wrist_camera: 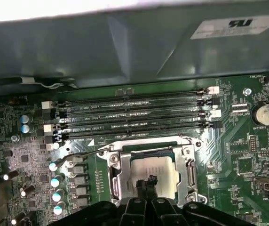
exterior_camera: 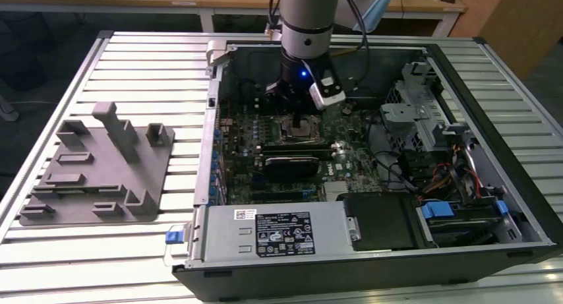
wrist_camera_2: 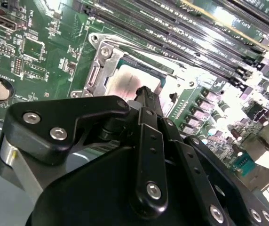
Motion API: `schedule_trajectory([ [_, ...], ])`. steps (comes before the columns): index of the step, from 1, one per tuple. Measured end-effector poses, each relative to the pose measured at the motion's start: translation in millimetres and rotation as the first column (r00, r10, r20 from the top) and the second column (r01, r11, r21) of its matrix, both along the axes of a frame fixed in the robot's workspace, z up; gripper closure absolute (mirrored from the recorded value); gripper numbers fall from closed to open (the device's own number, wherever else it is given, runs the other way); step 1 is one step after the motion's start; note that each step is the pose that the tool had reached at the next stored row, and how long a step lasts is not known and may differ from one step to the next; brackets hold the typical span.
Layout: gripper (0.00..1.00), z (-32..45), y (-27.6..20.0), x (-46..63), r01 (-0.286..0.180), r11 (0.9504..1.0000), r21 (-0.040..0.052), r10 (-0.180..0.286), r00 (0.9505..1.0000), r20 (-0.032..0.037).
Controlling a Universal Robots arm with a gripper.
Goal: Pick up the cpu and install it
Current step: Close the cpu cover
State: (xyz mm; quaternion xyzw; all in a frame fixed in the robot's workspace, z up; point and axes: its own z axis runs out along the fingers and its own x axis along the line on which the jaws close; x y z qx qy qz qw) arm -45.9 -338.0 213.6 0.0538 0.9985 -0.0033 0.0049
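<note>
The cpu (wrist_camera: 162, 168) lies flat, top up, in the socket (wrist_camera: 115, 176), at 3 o'clock of the fixture (exterior_camera: 97, 169) in the exterior view. The gripper (wrist_camera: 148, 181) hangs over it, jaws clenched, empty.

The robot's fat, round, silver-grey arm tube (exterior_camera: 308, 14) looks smooth and shiny. Lower down it has a wide black ring (exterior_camera: 295, 70) with a tiny blue light (exterior_camera: 304, 73) glowing on it. A small white box (exterior_camera: 327, 93) is stuck on the side. A thin black cable (exterior_camera: 360, 24) loops next to the tube. The black gripper (wrist_camera_2: 146, 92) is made of chunky bars with rounded ends. Shiny silver screws (wrist_camera_2: 153, 189) sit in the bars, and little round dents run along the long middle bar (wrist_camera_2: 146, 141).
</note>
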Motion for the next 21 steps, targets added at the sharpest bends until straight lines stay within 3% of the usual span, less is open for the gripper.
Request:
schedule_trajectory([
  [15,0.89,-9.8,-0.8,-19.2,-0.001,1.0000,0.0001,0.001,1.0000,0.0001],
  [21,0.89,-13.2,-0.8,-20.5,-0.001,1.0000,0.0000,0.001,1.0000,0.0001],
])
